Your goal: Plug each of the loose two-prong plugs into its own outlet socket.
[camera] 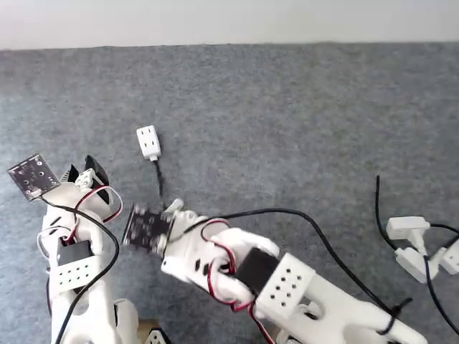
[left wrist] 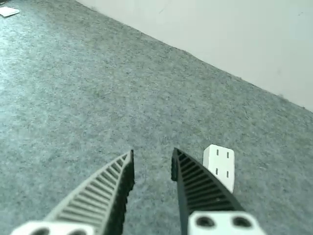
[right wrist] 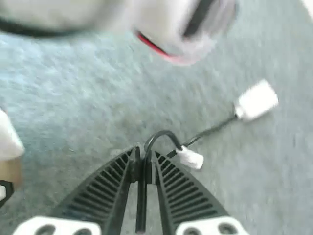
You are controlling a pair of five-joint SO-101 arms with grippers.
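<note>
1. A table (camera: 287,107) covered in grey, carpet-like fabric runs back to a plain white wall (camera: 215,21) along its far edge.
2. A white outlet socket (camera: 148,142) lies flat on the table, left of centre and about midway between the near and far edges. Its paired slots face up, and a thin black lead trails from it toward the near edge.
3. The left arm stands at the near left corner. The left gripper (left wrist: 151,159) is open, with a clear gap between its two ribbed black fingers and nothing held. It hangs over bare fabric, with the outlet socket just past one fingertip and not touching it.
4. The right arm comes in from the near right corner and reaches across to the middle of the table, just nearer than the outlet socket.
5. The right gripper (right wrist: 144,152) is closed on a black cord (right wrist: 163,131), which is pinched between the fingers. The cord arches out past the fingertips and ends in a small white plug (right wrist: 190,157), close in front of them and well apart from the outlet socket.
6. Near the right edge lies a cluster of white plug pieces (camera: 407,228) with black cords; I cannot tell which are plugs and which are sockets.
</note>
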